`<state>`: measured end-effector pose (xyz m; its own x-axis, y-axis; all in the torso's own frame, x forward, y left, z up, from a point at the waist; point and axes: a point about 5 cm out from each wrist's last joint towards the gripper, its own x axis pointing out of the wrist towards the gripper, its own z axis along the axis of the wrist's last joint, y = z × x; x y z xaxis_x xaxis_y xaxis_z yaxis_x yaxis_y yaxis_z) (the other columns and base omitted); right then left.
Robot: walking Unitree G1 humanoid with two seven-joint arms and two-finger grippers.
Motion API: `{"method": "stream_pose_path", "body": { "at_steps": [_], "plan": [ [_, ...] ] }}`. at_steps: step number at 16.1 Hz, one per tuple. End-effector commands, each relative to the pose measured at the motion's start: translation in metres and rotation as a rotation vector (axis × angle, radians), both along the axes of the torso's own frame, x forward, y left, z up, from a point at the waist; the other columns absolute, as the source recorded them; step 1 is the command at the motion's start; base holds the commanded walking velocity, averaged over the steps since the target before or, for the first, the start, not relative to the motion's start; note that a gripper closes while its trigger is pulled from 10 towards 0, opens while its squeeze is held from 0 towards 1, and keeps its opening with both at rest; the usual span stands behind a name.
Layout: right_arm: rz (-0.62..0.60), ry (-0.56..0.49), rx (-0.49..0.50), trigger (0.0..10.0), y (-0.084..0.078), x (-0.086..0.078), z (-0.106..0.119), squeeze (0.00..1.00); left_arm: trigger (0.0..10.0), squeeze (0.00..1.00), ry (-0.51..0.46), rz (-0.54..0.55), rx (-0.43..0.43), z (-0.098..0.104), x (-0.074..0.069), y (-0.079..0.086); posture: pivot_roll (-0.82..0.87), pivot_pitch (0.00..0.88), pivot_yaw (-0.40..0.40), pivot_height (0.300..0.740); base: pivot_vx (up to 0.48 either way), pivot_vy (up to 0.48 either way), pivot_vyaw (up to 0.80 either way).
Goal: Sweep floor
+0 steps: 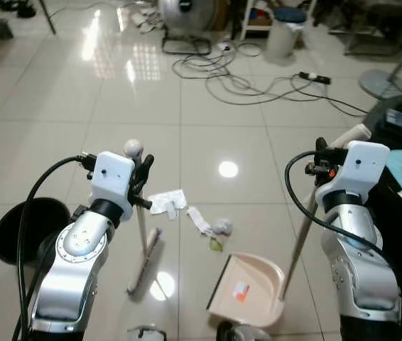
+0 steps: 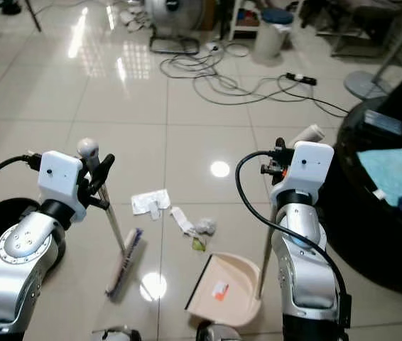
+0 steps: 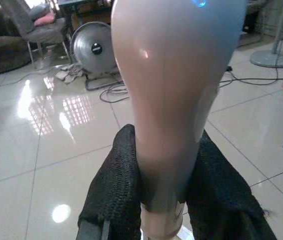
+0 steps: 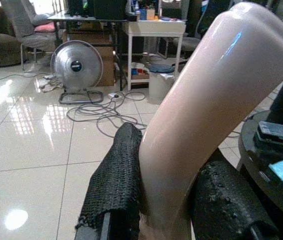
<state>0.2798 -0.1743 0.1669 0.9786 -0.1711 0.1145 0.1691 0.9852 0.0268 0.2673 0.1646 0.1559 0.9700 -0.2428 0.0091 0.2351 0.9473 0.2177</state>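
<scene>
Glossy cream floor tiles [image 1: 59, 106] spread across the room, mirroring the ceiling lights. At 12 o'clock, far off, a round silver fan [image 4: 76, 65] stands on the floor, with a white bin [image 1: 287, 30] capped by a blue lid just to its right and a white shelf unit behind it. Loose cables [image 1: 258, 82] coil over the tiles between that clutter and the robot, ending in a power strip [image 1: 314, 77] at about 1 o'clock. A round fan base [image 1: 389, 84] sits at 2 o'clock, and a dark round counter [image 2: 371, 213] with a teal cloth [image 2: 393, 174] lies at 3 o'clock, close beside the right arm. A black bowl-shaped bin [image 1: 23, 227] rests on the floor at 9 o'clock, beside the left arm.

Just ahead of the robot, crumpled white paper scraps [image 1: 167, 202] and a small wad of litter [image 1: 219, 229] lie on the tiles. The left gripper [image 1: 143, 177] has its fingers [image 3: 116, 195] clamped around the upper handle of a broom [image 1: 144, 259], whose bristle head touches the floor just left of the scraps. The right gripper [image 1: 322, 160] grips the beige handle of a dustpan [image 1: 251, 288], its fingers [image 4: 119, 185] pressed to either side; the pan sits on the floor at 6 o'clock, just below the litter.
</scene>
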Motion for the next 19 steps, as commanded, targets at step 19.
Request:
{"method": "stream_pose_path", "body": {
  "at_steps": [19],
  "plan": [
    [-0.002, -0.022, 0.012, 10.0, -0.0035, 0.0001, 0.0055, 0.00, 10.0, 0.00, -0.032, -0.006, -0.009, 0.0053, -0.0010, -0.0003, 0.13, 0.146, -0.057, 0.740, 0.314, 0.000, -0.08]
  ]
}}
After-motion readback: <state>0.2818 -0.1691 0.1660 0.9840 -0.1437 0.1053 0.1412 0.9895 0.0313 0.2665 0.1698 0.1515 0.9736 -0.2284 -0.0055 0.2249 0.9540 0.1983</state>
